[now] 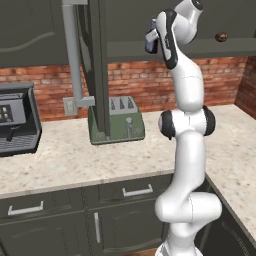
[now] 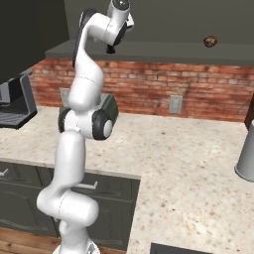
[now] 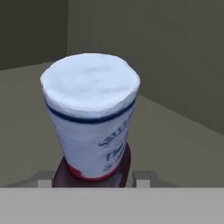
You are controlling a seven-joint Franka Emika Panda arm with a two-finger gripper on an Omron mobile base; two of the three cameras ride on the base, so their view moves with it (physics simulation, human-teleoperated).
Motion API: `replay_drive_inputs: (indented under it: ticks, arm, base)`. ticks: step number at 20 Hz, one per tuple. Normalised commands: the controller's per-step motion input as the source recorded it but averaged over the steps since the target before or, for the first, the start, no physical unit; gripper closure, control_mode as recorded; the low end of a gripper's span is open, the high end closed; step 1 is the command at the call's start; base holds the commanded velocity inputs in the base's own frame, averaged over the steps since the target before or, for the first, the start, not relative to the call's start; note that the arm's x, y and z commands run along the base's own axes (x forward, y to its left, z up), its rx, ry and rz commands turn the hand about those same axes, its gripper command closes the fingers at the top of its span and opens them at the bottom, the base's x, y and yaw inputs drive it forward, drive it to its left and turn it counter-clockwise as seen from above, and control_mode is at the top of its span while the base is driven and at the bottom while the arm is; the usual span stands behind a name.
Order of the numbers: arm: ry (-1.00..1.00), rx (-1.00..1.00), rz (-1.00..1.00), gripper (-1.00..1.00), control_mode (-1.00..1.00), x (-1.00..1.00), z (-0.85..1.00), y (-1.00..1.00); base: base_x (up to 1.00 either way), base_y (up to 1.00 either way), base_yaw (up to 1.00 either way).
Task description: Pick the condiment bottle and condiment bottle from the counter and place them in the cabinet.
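A condiment bottle (image 3: pixel 92 116), white at the top with a blue stripe and blue lettering, and dark red in the body below, stands upright on the cabinet shelf (image 3: pixel 175 144), with the cabinet's back corner behind it. My gripper (image 3: pixel 94 178) is around its upper body. The two fingertips (image 3: pixel 144 177) flank the dark red body, the right one a little apart from it and the left one at its edge, so the jaws stand open around the bottle. In the left base view the arm reaches high up and my gripper (image 1: pixel 151 39) is at the open upper cabinet (image 1: pixel 130 25).
The cabinet's door (image 1: pixel 97 65) hangs open to the left of the arm. On the counter below are a green toaster (image 1: pixel 117 122) and a coffee machine (image 1: pixel 17 120). A grey cylindrical vessel (image 2: pixel 246 154) stands at the counter's right end. A brick wall runs behind.
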Motion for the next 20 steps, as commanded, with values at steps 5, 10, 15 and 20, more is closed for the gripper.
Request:
replay_drive_inputs:
  ticks: [5, 10, 15, 20]
  arm:
    - [0.00, -0.08, 0.00, -1.00, -1.00, 0.07, -0.26, 0.00]
    - [-0.11, -0.05, 0.00, -1.00, -1.00, -0.26, 0.04, 0.00]
    - [-0.14, -0.02, 0.00, -1.00, -1.00, -0.48, 0.10, 0.00]
    - [-0.10, 0.00, 0.00, -1.00, -1.00, -0.54, -0.03, 0.00]
  base:
    - [0.00, 0.00, 0.00]
    - [0.00, 0.00, 0.00]
    - [0.00, 0.00, 0.00]
    - [0.00, 0.00, 0.00]
